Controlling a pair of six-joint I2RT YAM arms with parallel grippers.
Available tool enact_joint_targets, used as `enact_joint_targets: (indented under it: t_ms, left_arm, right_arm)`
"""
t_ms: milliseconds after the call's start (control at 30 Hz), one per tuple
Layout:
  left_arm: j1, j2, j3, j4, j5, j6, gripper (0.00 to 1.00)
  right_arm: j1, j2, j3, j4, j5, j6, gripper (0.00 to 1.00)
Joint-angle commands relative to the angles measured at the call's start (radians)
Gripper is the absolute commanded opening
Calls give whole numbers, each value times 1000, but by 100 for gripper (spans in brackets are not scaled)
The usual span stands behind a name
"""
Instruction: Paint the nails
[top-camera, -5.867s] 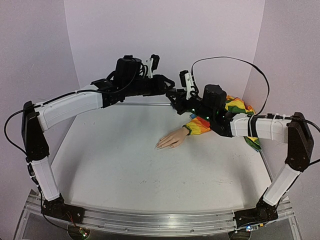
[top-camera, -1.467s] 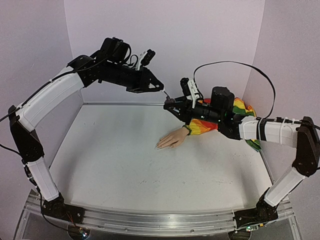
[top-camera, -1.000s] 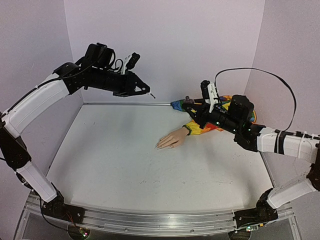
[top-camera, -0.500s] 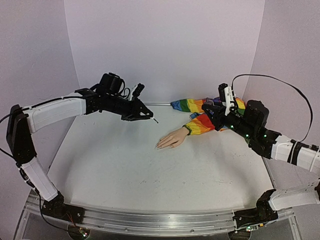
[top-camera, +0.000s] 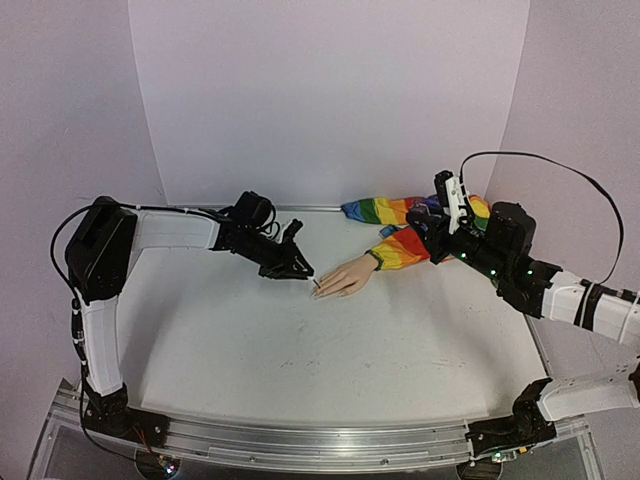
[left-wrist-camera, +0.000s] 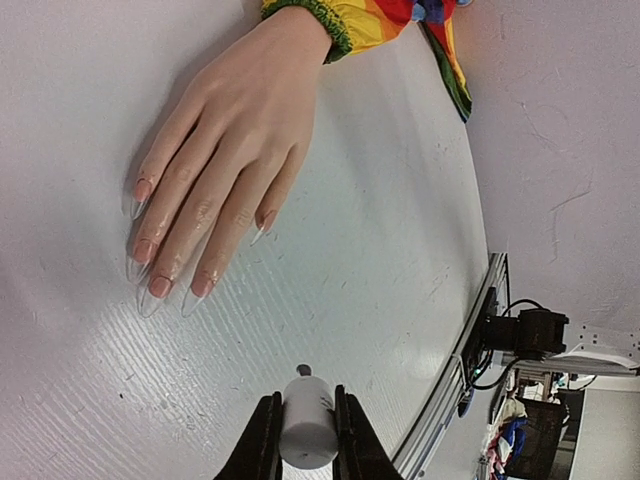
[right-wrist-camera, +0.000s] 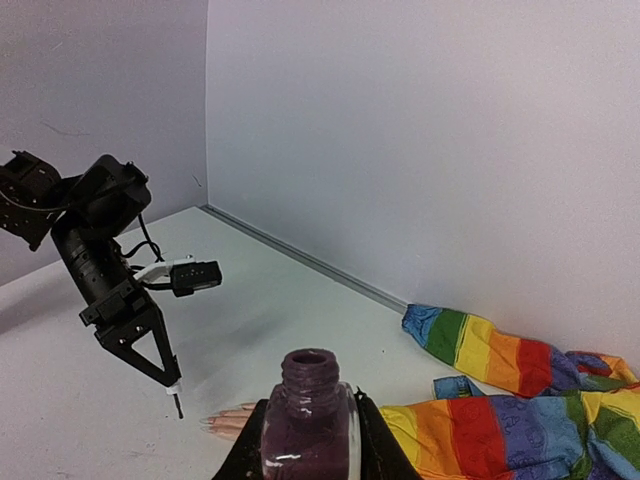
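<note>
The pale mannequin hand (top-camera: 345, 277) lies palm down mid-table, its rainbow sleeve (top-camera: 405, 247) trailing to the back right. In the left wrist view its nails (left-wrist-camera: 140, 292) are long, pointed and translucent with pinkish bases. My left gripper (top-camera: 297, 268) (left-wrist-camera: 305, 396) is shut on the white brush cap (left-wrist-camera: 307, 432). The dark brush tip (top-camera: 314, 290) hangs just left of the fingertips, low over the table. My right gripper (top-camera: 438, 233) (right-wrist-camera: 310, 400) is shut on an open purple polish bottle (right-wrist-camera: 310, 445), held upright above the sleeve (right-wrist-camera: 500, 415).
Purple walls close in the white table (top-camera: 300, 360) at the back and on both sides. The sleeve's loose end (top-camera: 375, 211) lies along the back wall. A metal rail (top-camera: 320, 440) runs along the near edge.
My left arm has dropped and swung right, bringing the brush from high at the back left down to just beside the fingertips. The right arm pulled back right earlier and now holds still.
</note>
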Motion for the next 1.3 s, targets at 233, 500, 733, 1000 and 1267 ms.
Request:
enact_joint_targets:
  t_ms: [233,500,733,1000,1267]
  left_arm:
    - [33,50,38,76,17,49,0]
    - [44,99,76,89,39,45,0]
    - [46,131,98,93,57,36,0]
    - [46,148,107,95,69,29,0]
    - [46,174,126,95,73,28,0]
  right_arm:
    - [-23,15,13,64,12,-30,0]
    - [-30,23,13,65,-2,-34,0]
    - [-34,25,10,69,-9,-33,0]
    - [-37,31,10,70,-22,-31,0]
    - [-41,34,13,72,-29,-30,0]
